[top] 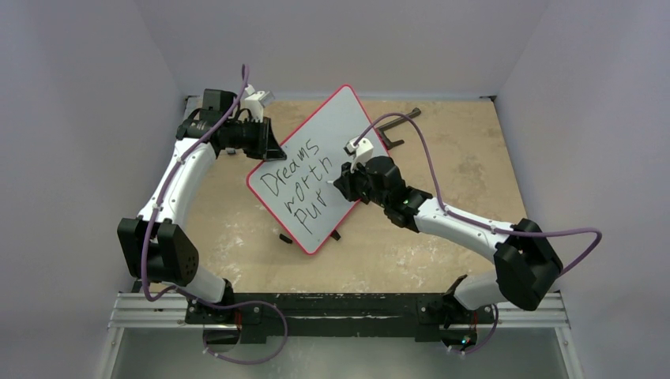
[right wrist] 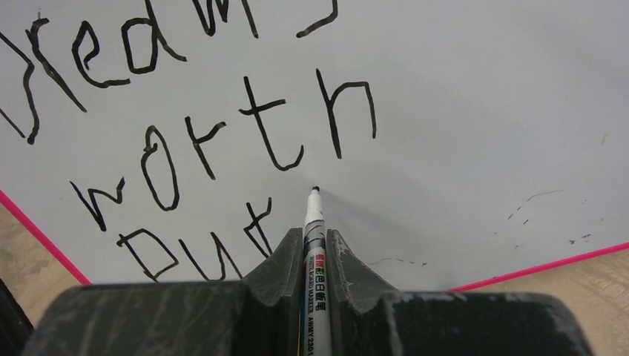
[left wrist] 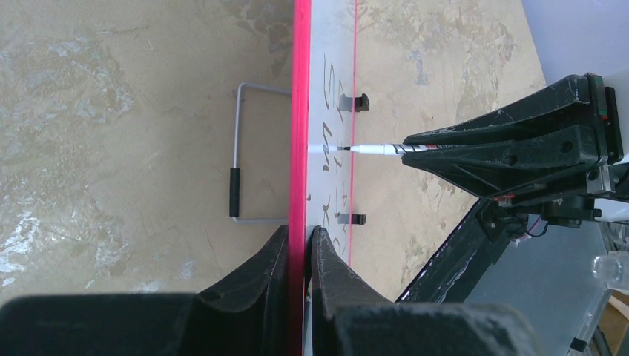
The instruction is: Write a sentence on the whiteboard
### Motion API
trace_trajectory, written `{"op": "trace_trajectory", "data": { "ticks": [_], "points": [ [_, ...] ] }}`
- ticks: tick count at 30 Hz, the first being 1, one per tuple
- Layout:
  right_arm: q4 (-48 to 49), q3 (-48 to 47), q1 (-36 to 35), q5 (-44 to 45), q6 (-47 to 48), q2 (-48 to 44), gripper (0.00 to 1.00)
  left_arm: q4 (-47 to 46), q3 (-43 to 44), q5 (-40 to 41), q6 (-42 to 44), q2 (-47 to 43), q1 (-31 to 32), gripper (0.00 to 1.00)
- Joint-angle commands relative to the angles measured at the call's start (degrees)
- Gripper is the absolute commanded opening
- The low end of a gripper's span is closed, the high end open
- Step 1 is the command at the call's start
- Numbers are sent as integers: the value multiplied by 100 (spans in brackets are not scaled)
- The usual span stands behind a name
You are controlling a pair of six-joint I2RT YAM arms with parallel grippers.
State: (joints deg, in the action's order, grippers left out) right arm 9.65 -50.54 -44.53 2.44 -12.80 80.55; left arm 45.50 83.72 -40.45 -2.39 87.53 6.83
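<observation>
The whiteboard [top: 336, 138], white with a red rim, stands tilted in the middle of the table. My left gripper [top: 271, 150] is shut on its left edge; in the left wrist view the fingertips [left wrist: 299, 231] pinch the red rim [left wrist: 300, 111]. The sentence [right wrist: 222, 141] in black reads "Dreams worth" with "Pur" started below. My right gripper [right wrist: 314, 236] is shut on a whiteboard marker [right wrist: 314, 222]. Its tip sits at the board surface just right of the last letter. From the left wrist, the marker [left wrist: 374, 149] points at the board face.
A wire stand [left wrist: 237, 178] sticks out behind the board. Two black clips [left wrist: 354, 101] sit on its far edge. A black tool [top: 407, 118] lies at the back of the tan table [top: 474, 174]. Grey walls close in on three sides.
</observation>
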Motion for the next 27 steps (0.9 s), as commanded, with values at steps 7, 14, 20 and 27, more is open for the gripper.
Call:
{"op": "trace_trajectory", "data": {
  "ticks": [7,14,20,27],
  "points": [
    [258,25,15,-496,-26,-2,0,-105,136,201,199,-234,64,0],
    [225,223,15,-534,-52,-84,0,-111,136,195,197,-227,64,0],
    [179,312,15,-495,-83,-165,0,-109,136,203,196,-227,64,0],
    [98,299,15,-263,-121,-211,0,-102,136,206,201,-229,66,0]
  ]
}}
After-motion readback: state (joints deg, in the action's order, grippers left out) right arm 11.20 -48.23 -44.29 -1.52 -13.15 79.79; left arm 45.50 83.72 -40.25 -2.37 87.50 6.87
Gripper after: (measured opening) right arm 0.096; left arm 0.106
